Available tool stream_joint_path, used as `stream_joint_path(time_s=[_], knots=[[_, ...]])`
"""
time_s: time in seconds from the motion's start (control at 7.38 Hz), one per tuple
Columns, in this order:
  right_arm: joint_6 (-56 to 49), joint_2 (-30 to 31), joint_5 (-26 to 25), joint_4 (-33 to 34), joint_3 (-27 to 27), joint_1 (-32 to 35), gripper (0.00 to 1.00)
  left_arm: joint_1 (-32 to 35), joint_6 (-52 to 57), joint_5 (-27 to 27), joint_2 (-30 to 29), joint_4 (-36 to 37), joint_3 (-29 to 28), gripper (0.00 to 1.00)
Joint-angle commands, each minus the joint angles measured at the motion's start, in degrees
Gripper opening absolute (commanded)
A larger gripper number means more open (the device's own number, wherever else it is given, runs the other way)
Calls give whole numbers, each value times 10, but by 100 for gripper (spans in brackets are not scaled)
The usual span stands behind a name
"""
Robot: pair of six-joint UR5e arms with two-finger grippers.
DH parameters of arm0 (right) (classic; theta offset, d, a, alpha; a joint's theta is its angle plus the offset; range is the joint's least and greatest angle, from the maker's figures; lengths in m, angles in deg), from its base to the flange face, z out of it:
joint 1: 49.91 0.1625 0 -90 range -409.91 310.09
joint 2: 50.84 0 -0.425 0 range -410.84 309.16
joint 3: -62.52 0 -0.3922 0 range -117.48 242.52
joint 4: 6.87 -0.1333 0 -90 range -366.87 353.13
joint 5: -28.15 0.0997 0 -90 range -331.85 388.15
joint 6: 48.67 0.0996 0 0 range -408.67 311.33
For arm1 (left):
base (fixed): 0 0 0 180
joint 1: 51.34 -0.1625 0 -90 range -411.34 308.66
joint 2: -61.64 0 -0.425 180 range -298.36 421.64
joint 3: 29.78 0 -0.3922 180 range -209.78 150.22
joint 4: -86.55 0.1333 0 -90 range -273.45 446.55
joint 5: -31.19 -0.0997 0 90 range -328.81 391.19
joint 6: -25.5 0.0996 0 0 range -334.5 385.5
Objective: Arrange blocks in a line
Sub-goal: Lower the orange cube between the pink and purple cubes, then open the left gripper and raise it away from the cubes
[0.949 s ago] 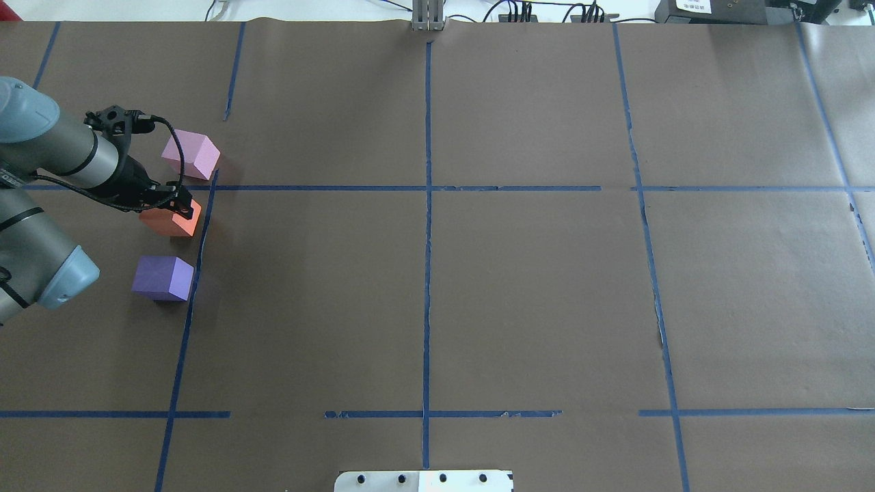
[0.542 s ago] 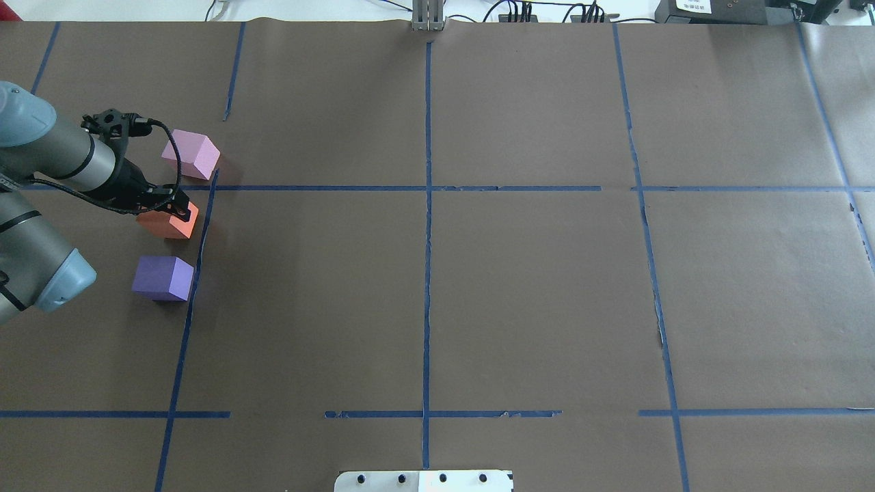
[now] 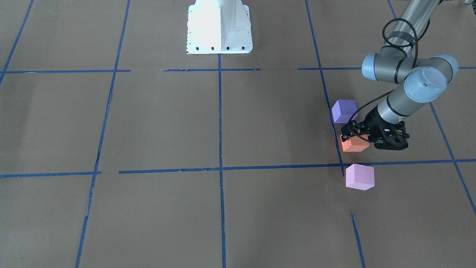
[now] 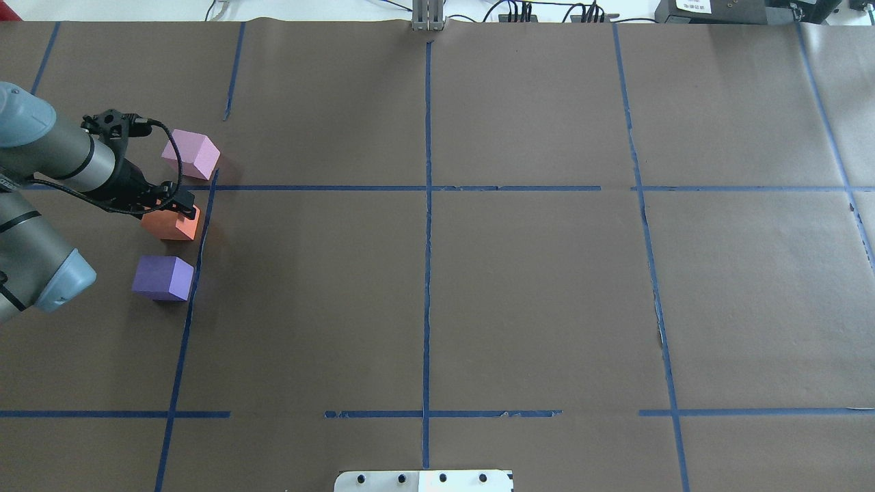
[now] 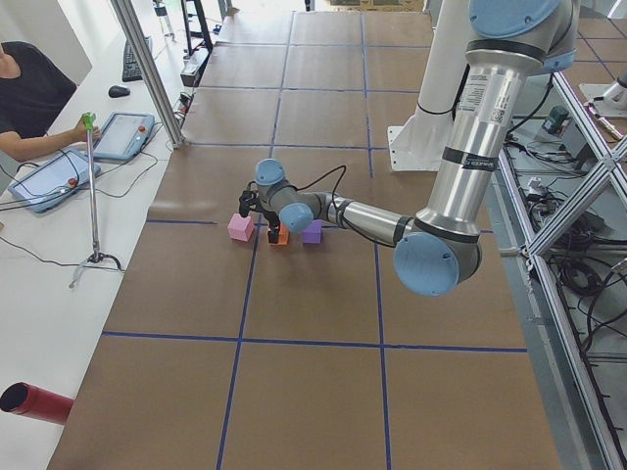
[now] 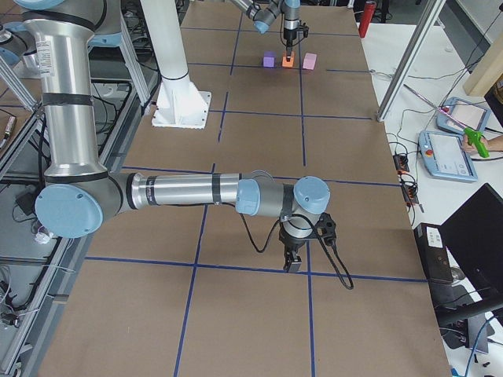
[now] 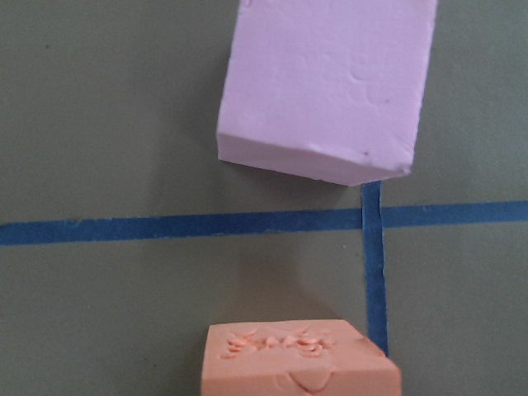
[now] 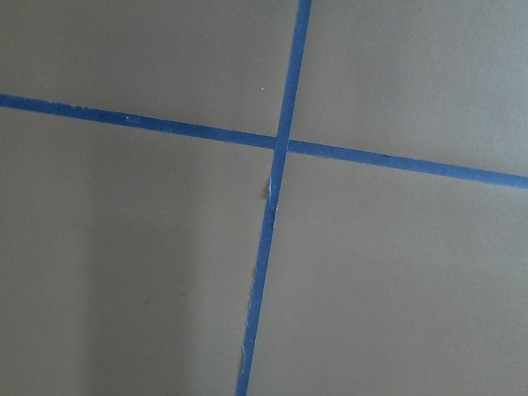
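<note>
Brown table (image 4: pixel 478 287): left pincer (image 4: pixel 179 208) open over orange block (image 4: pixel 164 227), between pink block (image 4: pixel 191 154), purple block (image 4: pixel 163 277).

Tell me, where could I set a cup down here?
The squares either side of the centre tape line lie bare. It is crowded at the robot's left edge: pink block, orange block and purple block stand close in a column, the left fingers open over the orange one.

A robotics lab: a long surface (image 4: pixel 533 294) papered brown and gridded in blue tape (image 4: pixel 427 273), a grey industrial arm (image 5: pixel 470 147), aluminium frame posts (image 5: pixel 149 73), tablet-like pendants (image 5: pixel 122 135) at ten o'clock beside an operator (image 5: pixel 34 98), and cable bundles (image 5: pixel 588 274) at three o'clock.
</note>
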State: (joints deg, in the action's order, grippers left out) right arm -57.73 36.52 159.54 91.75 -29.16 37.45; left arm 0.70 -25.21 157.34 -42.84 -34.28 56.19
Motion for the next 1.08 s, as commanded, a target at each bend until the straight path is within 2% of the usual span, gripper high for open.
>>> stream_joint_path(time_s=[0.0,0.27,0.54,0.95], knots=[[0,0,0,0,0,0,100,11,0,2,0,3,21,100],[0,0,0,0,0,0,100,47,11,7,2,9,48,100],[0,0,0,0,0,0,100,92,103,7,12,93,95,100],[0,0,0,0,-1,0,100,199,366,8,50,156,101,100]])
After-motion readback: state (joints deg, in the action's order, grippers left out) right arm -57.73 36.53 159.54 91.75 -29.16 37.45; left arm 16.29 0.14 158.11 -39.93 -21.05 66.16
